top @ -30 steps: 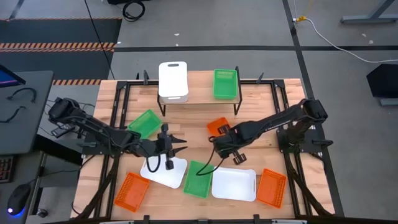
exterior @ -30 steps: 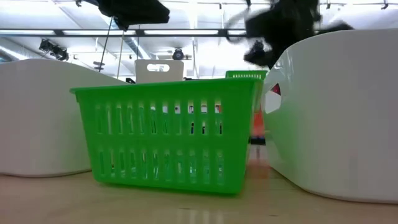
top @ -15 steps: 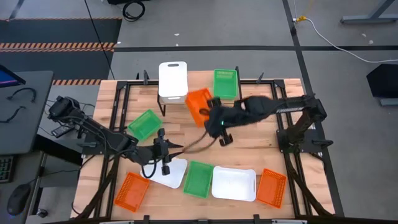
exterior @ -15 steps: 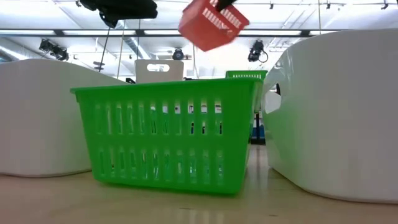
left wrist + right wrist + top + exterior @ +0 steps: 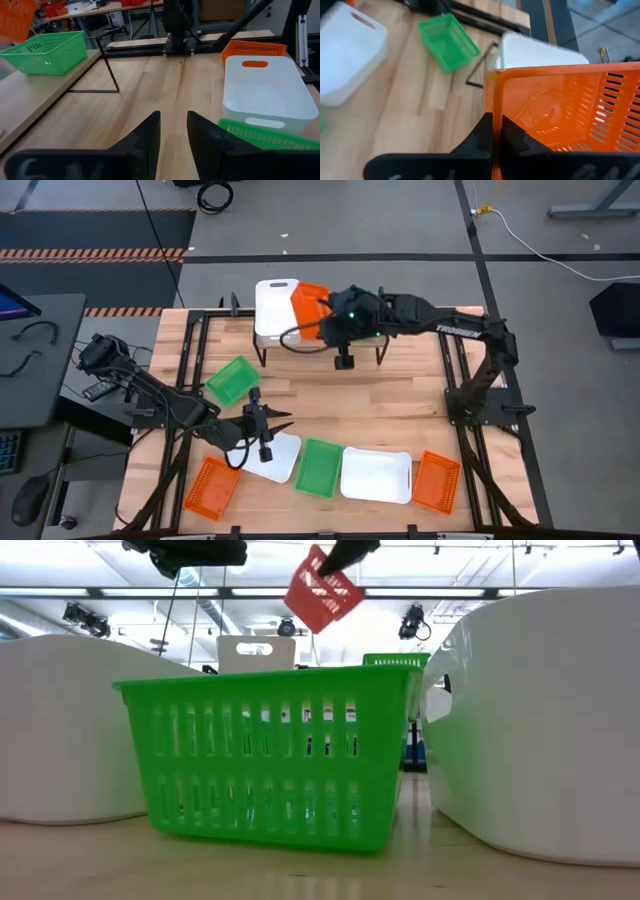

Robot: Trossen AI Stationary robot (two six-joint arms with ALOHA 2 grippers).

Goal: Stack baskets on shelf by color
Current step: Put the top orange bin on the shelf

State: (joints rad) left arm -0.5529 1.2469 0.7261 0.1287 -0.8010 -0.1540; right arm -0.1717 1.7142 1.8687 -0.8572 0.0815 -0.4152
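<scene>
My right gripper point(image 5: 335, 320) is over the shelf point(image 5: 305, 343) at the table's far edge, shut on an orange basket point(image 5: 310, 305). That basket hangs in the air between the shelf's white basket point(image 5: 277, 305) and its green basket point(image 5: 365, 302), which the arm partly hides. The low view shows the orange basket point(image 5: 322, 588) high and tilted. My left gripper point(image 5: 272, 425) is open and hovers above the near-left white basket point(image 5: 268, 458), touching nothing; the left wrist view shows bare wood between its fingertips point(image 5: 173, 132). My right gripper pinches the orange basket's wall at its rim point(image 5: 492, 102), one finger inside the basket and one outside. The basket is lifted clear above the shelf and sits tilted in the hold.
On the tabletop rest a green basket point(image 5: 232, 378) at the left and, along the near edge, an orange basket point(image 5: 212, 485), a green basket point(image 5: 320, 467), a white basket point(image 5: 377, 475) and an orange basket point(image 5: 437, 480). Bare wood lies in the table's middle.
My right gripper has lifted the orange basket off the middle of the table and carried it up and toward the far edge, to above the shelf between the white and green baskets. The basket has turned and tipped on the way.
</scene>
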